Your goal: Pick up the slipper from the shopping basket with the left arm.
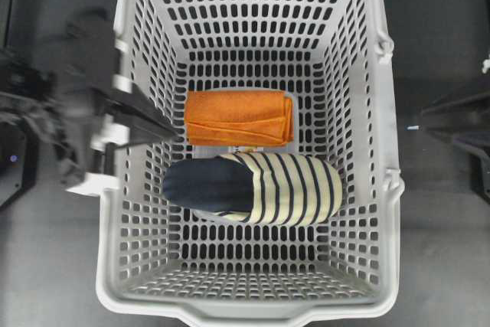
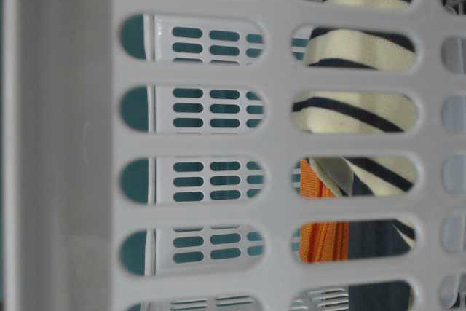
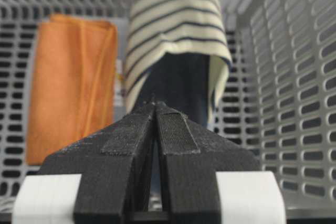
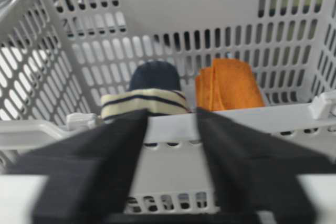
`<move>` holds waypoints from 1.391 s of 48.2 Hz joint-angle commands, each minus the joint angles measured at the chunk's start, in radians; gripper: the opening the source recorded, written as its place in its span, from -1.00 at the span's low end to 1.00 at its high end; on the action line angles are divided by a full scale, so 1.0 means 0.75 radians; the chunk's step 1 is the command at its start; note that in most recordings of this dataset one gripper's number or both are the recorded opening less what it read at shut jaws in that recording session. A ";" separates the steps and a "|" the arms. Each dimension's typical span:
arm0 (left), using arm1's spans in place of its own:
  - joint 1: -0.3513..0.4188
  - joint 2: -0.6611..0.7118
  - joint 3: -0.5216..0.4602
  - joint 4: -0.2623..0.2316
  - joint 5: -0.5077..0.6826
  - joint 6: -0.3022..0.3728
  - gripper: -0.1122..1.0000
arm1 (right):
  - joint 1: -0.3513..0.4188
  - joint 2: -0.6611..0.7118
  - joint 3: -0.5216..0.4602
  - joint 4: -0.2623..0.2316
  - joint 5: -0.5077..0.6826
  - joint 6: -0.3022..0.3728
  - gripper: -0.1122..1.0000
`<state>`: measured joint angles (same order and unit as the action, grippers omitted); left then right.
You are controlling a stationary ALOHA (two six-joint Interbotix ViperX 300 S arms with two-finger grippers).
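The slipper (image 1: 253, 189), cream with navy stripes and a dark insole, lies on the floor of the grey shopping basket (image 1: 390, 151), toe to the right. My left gripper (image 1: 176, 137) reaches in over the left rim, its tip just above and left of the slipper's heel opening. In the left wrist view the left gripper (image 3: 156, 103) is shut, its tips touching with nothing between them, and the slipper (image 3: 178, 30) lies straight ahead. My right gripper (image 4: 170, 116) is outside the right wall, open and blurred, with the basket rim (image 4: 173, 127) showing between its fingers.
A folded orange cloth (image 1: 239, 116) lies beside the slipper, toward the basket's far wall, close to the left gripper's tip. High slotted walls enclose both items. The table-level view looks through the wall slots at the slipper (image 2: 357, 49) and cloth (image 2: 324, 242).
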<state>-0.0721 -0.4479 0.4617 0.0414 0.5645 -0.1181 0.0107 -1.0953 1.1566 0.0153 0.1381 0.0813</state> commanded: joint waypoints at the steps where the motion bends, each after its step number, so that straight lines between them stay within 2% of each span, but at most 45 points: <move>1: -0.014 0.055 -0.088 0.006 0.020 -0.002 -0.80 | -0.002 -0.002 -0.033 0.002 0.020 -0.002 0.13; 4: -0.016 0.090 -0.117 0.004 0.053 -0.002 -0.80 | -0.002 -0.004 -0.033 0.002 0.035 0.000 0.38; 7: -0.018 0.125 -0.141 0.006 0.092 -0.002 -0.80 | -0.002 -0.004 -0.033 0.002 0.033 -0.002 0.54; 14: -0.018 0.221 -0.225 0.004 0.178 0.000 -0.76 | -0.002 -0.004 -0.031 0.002 0.022 -0.002 0.55; 17: -0.018 0.268 -0.266 0.006 0.209 0.002 -0.54 | -0.002 -0.004 -0.029 0.002 0.016 -0.002 0.55; 27: -0.031 0.452 -0.438 0.006 0.327 0.000 0.54 | -0.002 -0.008 -0.029 0.000 0.000 -0.004 0.55; 30: -0.041 0.536 -0.513 0.004 0.368 0.004 0.76 | -0.002 -0.008 -0.029 0.000 -0.004 -0.004 0.55; 32: -0.047 0.581 -0.554 0.006 0.395 0.012 0.82 | -0.002 -0.010 -0.027 0.000 -0.008 -0.004 0.55; 38: -0.051 0.699 -0.638 0.004 0.452 0.008 0.83 | 0.000 -0.012 -0.022 0.000 -0.029 -0.004 0.55; 46: -0.070 0.812 -0.681 0.004 0.477 0.000 0.83 | -0.002 -0.016 -0.018 0.000 -0.035 -0.004 0.55; 67: -0.084 0.922 -0.614 0.004 0.401 0.010 0.83 | -0.002 -0.020 0.006 0.000 -0.035 0.000 0.55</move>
<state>-0.1304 0.2485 -0.0077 0.0430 0.8912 -0.1104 0.0107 -1.1167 1.1658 0.0153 0.1212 0.0813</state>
